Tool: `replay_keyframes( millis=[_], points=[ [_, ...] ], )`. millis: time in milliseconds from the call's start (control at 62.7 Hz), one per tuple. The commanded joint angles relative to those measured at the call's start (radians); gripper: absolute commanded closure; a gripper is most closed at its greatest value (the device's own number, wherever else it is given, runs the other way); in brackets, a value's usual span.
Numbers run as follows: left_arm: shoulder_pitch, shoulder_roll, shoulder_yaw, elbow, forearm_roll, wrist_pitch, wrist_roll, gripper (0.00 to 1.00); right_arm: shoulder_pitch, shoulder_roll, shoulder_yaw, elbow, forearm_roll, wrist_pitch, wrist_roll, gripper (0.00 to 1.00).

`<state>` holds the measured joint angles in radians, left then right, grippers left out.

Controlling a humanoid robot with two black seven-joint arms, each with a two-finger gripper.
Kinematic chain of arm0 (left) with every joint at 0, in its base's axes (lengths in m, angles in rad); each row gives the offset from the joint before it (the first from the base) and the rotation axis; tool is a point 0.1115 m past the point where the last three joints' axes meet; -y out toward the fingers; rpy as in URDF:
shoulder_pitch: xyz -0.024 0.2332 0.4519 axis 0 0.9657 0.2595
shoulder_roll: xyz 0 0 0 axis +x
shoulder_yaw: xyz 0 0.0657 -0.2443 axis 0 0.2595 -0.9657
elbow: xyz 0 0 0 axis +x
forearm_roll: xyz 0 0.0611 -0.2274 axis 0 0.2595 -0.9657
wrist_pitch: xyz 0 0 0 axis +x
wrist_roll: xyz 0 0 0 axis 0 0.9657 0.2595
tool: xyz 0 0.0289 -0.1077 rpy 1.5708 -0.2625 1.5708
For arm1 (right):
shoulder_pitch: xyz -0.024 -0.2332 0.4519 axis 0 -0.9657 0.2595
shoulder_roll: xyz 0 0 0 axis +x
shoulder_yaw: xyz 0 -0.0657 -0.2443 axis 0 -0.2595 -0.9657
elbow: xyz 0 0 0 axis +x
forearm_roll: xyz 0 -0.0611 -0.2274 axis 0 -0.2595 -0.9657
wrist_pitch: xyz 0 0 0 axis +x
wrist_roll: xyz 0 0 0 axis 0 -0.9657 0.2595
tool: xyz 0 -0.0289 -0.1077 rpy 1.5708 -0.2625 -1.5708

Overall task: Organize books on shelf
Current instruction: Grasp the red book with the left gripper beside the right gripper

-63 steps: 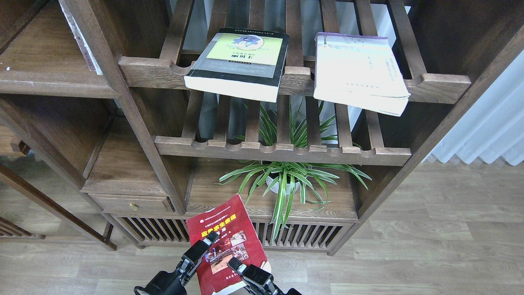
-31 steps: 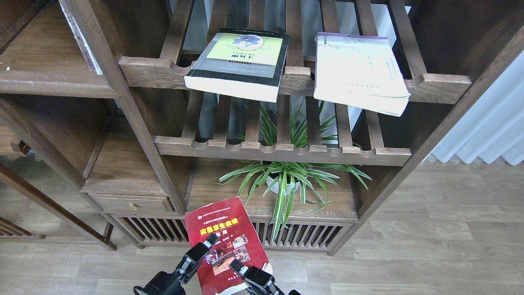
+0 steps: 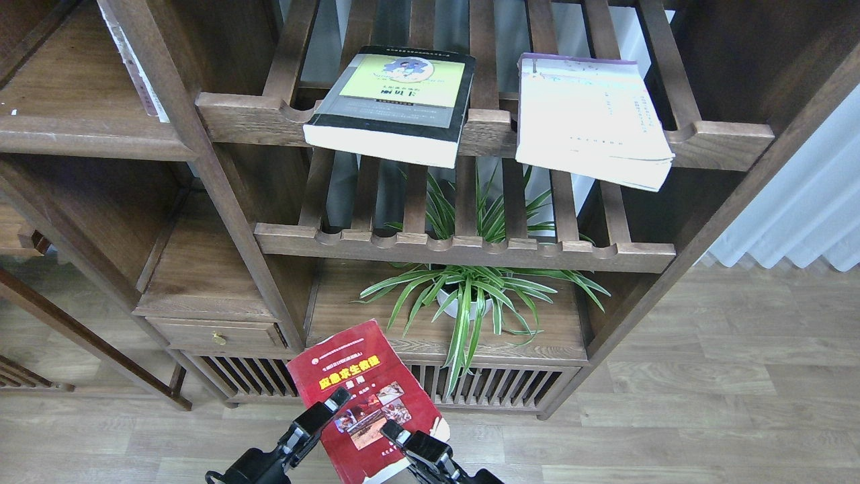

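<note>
The red book (image 3: 366,396) with a yellow title is held tilted in the air, low in front of the cabinet. My left gripper (image 3: 332,407) lies on its left edge and my right gripper (image 3: 400,435) on its lower right. Each shows one finger on the cover; both look shut on the book. The black-and-lime-green book (image 3: 393,101) and the pale white book (image 3: 591,117) lie flat on the upper slatted rack, overhanging its front rail. The solid dark-brown plank shelf (image 3: 74,138) is at the upper left, far from both grippers.
A potted spider plant (image 3: 470,296) stands on the bottom board under a second slatted rack (image 3: 463,252). A drawer with a brass knob (image 3: 216,337) is at the lower left. A pale upright book (image 3: 138,74) stands by the post. A white curtain (image 3: 806,202) hangs at the right.
The red book has shifted left and turned a little counter-clockwise. My left gripper has moved left with it. The books on the rack have not moved.
</note>
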<state>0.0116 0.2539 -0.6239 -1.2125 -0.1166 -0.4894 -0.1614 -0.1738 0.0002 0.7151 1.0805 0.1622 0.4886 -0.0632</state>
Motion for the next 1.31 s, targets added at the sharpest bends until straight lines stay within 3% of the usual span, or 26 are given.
replay_keyframes(
  millis=[0,749,861,909,941,989,1036,1052,1180,1212,1228,1244,1291],
  points=[
    [0.004,0.033,-0.02,-0.001,0.0,0.001,-0.001,0.93,0.002,0.0,0.003,-0.002,0.0,0.0,0.003,0.01],
    [0.011,0.062,-0.054,-0.002,-0.005,0.001,-0.009,0.92,0.011,0.0,0.007,-0.004,0.0,0.0,0.008,0.01],
    [0.011,0.064,-0.051,-0.002,-0.005,0.001,-0.007,0.92,0.013,0.0,0.01,-0.002,-0.001,0.0,0.008,0.2],
    [0.011,0.064,-0.049,-0.002,-0.005,0.001,-0.007,0.92,0.011,0.0,0.01,-0.004,0.002,0.0,0.01,0.33],
    [0.011,0.064,-0.049,-0.002,-0.005,0.001,-0.009,0.92,0.008,0.0,0.01,-0.01,0.003,0.0,0.008,0.49],
    [0.011,0.064,-0.049,-0.002,-0.005,0.001,-0.009,0.92,0.008,0.0,0.01,-0.017,0.008,0.0,0.008,0.64],
    [0.011,0.064,-0.048,-0.002,-0.005,0.001,-0.009,0.92,0.007,0.0,0.009,-0.043,0.016,0.0,0.007,0.93],
    [0.011,0.064,-0.048,-0.002,-0.005,0.001,-0.009,0.92,0.01,0.0,0.009,-0.057,0.02,0.0,0.005,0.96],
    [0.011,0.064,-0.048,-0.004,-0.005,0.001,-0.009,0.92,0.016,0.0,-0.006,-0.097,0.017,0.0,-0.003,0.93],
    [0.011,0.064,-0.048,-0.002,-0.005,0.001,-0.009,0.92,0.016,0.0,-0.008,-0.097,0.016,0.0,-0.004,0.85],
    [0.011,0.064,-0.048,-0.004,-0.005,0.001,-0.007,0.92,0.022,0.0,-0.009,-0.105,0.01,0.0,-0.007,0.44],
    [0.011,0.064,-0.048,-0.002,-0.005,0.001,-0.007,0.92,0.033,0.0,-0.009,-0.106,0.004,0.0,-0.007,0.23],
    [0.011,0.065,-0.048,-0.002,-0.005,0.001,-0.009,0.92,0.042,0.0,-0.011,-0.103,-0.003,0.0,-0.006,0.01]
  ],
)
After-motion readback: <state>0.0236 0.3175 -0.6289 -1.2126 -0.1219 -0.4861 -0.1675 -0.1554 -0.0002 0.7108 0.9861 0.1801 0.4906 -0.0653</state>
